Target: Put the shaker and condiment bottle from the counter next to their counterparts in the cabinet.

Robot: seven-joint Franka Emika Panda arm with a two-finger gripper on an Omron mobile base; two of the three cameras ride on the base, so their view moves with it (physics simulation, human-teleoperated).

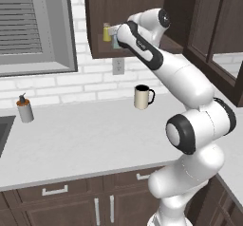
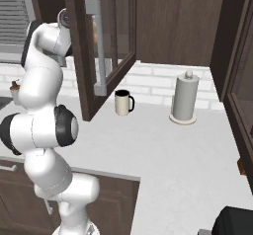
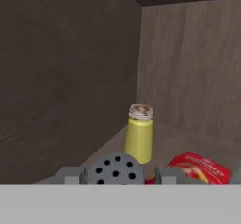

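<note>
Nearest, the shaker (image 3: 115, 169) with its holed dark cap sits between loosely spread jaws; small, rigid, probably light, best pinched across its body, beside the yellow-green shaker (image 3: 139, 134).

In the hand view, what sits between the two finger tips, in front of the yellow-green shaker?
The shaker, its dark holed cap facing the camera, sits between the fingertips. Beyond it stands the yellow-green shaker, with the red item beside.
</note>
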